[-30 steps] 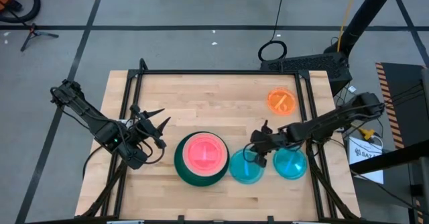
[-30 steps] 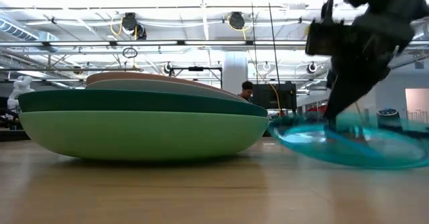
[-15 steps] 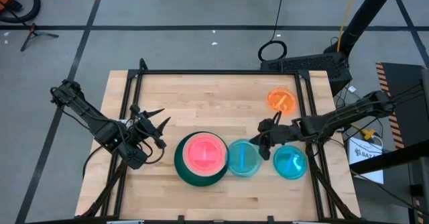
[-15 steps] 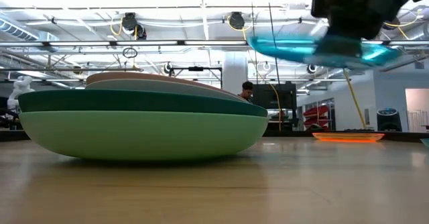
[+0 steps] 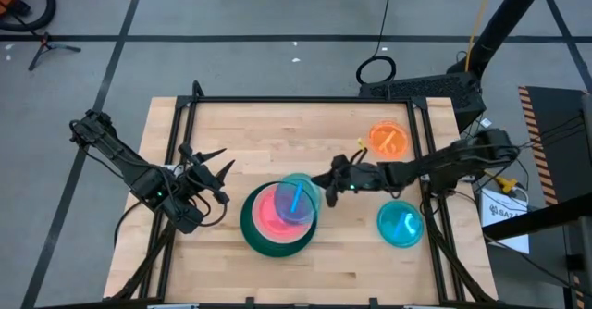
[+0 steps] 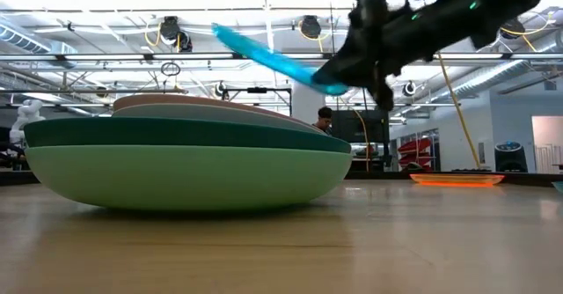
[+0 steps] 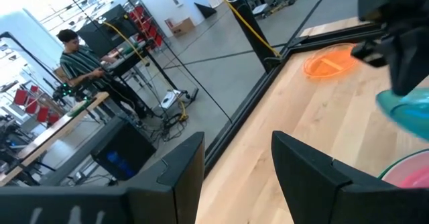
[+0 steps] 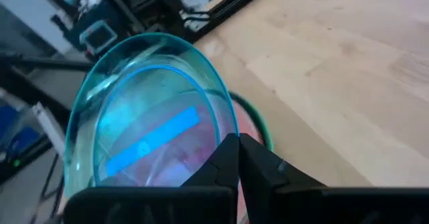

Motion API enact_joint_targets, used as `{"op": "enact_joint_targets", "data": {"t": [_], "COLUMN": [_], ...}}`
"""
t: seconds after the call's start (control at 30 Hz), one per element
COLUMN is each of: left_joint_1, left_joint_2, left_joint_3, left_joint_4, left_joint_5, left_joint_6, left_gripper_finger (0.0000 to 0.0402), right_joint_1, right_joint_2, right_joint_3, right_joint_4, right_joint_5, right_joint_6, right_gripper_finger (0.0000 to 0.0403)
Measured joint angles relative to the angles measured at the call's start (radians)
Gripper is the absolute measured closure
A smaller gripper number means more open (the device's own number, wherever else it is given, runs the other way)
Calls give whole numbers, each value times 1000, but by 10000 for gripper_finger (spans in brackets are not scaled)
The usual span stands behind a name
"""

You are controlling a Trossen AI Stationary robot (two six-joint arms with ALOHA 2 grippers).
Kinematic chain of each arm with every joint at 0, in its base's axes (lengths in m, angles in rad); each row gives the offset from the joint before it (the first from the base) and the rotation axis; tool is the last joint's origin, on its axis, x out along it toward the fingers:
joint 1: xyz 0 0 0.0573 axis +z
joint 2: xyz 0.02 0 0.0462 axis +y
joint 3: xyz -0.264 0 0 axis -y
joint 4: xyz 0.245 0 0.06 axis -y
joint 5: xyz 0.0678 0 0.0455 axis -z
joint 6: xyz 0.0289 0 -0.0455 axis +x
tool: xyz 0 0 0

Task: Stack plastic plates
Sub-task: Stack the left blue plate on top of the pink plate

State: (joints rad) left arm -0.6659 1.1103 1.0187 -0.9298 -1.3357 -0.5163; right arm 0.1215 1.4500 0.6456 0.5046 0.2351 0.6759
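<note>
A stack of plates (image 5: 276, 219) sits at the table's near middle: light green lowest (image 6: 176, 175), dark green above it, pink ones on top (image 5: 273, 212). My right gripper (image 5: 326, 183) is shut on a translucent blue plate (image 5: 298, 198), held tilted over the stack's right part. A second translucent blue plate (image 5: 400, 224) lies flat on the table near the right edge. A bright orange plate (image 5: 388, 139) lies flat toward the far right. My left gripper (image 5: 215, 173) waits open to the left of the stack. My right gripper pinches the translucent blue plate by its rim (image 8: 226, 138) between its two fingers (image 8: 258, 163), coming level from the table's right. The plate is lifted clear, tilted with its left rim (image 6: 230, 39) raised above the stack.
A dark metal frame (image 5: 301, 100) runs along the table's far edge and down both sides. Bare wood lies between the stack and the orange plate. A person (image 7: 77, 56) stands at a bench in the room beyond.
My right gripper has lifted the translucent blue plate off the table from beside the other blue plate, carried it up and toward the table's left, and now holds it tilted over the stack. The other plates have stayed put.
</note>
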Motion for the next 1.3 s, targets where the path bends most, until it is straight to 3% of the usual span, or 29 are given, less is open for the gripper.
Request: {"op": "enact_joint_targets", "data": {"t": [0.2,0.6,0.77,0.97,1.3], "left_joint_1": [0,0,0,0,-1], "left_joint_2": [0,0,0,0,0], "left_joint_3": [0,0,0,0,0], "left_joint_4": [4,8,8,8,7], "left_joint_5": [-1,-1,-1,-1,0], "left_joint_6": [11,0,-10,-2,-1], "left_gripper_finger": [222,222,222,222,222], "right_joint_1": [-32,-6,18,25,24], "right_joint_2": [87,105,105,120,256], "right_joint_3": [0,1,68,227,431], "right_joint_4": [57,55,27,-177,-490], "right_joint_5": [-29,-16,27,37,51], "right_joint_6": [45,56,19,-57,-36], "right_gripper_finger": [403,401,401,401,401]}}
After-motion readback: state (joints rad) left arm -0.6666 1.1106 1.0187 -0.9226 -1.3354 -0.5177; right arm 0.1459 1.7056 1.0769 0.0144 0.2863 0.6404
